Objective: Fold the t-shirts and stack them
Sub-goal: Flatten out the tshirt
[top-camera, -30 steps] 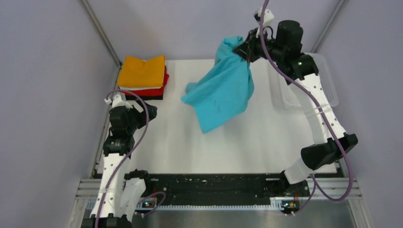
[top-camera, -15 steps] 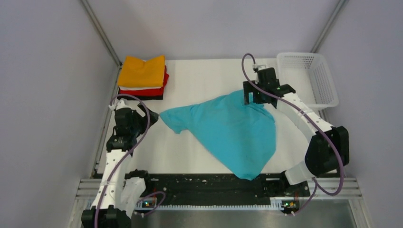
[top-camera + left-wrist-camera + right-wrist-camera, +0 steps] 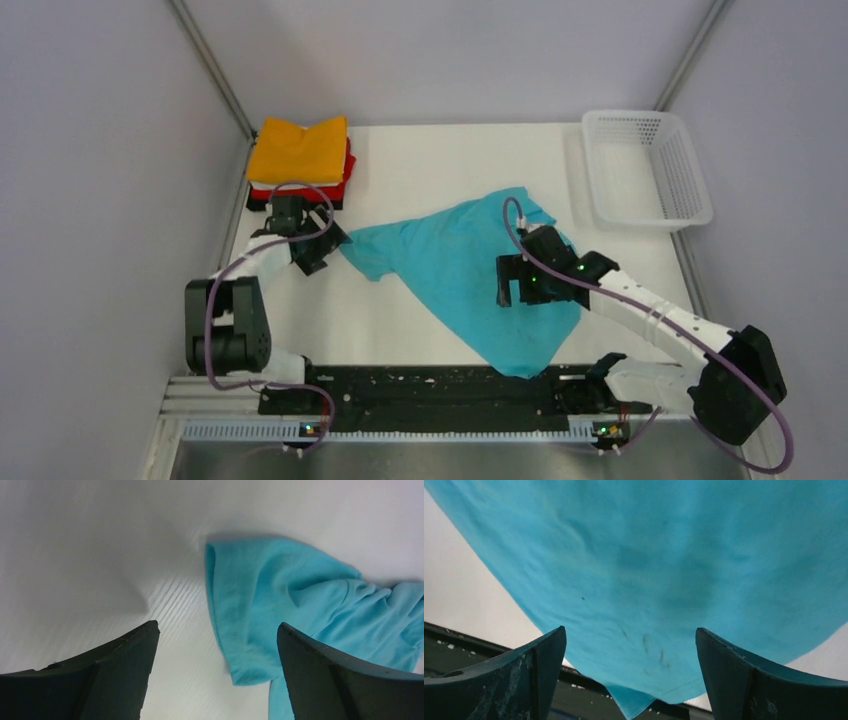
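Note:
A turquoise t-shirt (image 3: 455,275) lies crumpled and spread across the middle of the table, and its near corner (image 3: 636,700) hangs over the front edge onto the black rail. My right gripper (image 3: 512,288) hovers open above the shirt's near half (image 3: 649,555) with nothing between its fingers. My left gripper (image 3: 318,248) is open at the shirt's left sleeve (image 3: 250,610), whose tip lies between the fingers (image 3: 320,675). Folded t-shirts are stacked at the back left, orange (image 3: 298,150) on top, then white, red (image 3: 345,182) and black.
A white perforated basket (image 3: 650,165) stands at the back right corner. The black rail (image 3: 420,385) runs along the table's front edge. Grey walls close in on both sides.
My right gripper opened and dropped the turquoise shirt, which went from hanging in the air to lying on the table. The right arm then drew nearer. The left arm reached out to the sleeve.

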Robot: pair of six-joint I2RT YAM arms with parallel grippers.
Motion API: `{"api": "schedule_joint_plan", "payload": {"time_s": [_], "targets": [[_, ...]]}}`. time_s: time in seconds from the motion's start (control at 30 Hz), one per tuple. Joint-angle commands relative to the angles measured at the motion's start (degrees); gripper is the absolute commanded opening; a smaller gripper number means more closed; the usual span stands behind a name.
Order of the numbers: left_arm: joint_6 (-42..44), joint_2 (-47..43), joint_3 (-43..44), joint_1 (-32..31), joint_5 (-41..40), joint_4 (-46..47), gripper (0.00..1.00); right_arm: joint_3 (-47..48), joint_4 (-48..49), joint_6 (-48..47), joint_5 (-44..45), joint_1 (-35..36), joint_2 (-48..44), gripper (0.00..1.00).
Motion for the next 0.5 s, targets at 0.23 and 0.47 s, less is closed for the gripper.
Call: {"api": "schedule_joint_plan", "payload": {"time_s": [0.23,0.47], "targets": [[-0.51,17.03,10.18,-2.95,0.68,1.35,0.65,-8.90,5.10,15.40,3.36,-1.47,6.08,0.99],[-1.28,21.75,13.47,-6.70,-2.60,-0.15,0.00,-3.60,16.89,9.59,4.08,-13.72,19.04,0.99]]}}
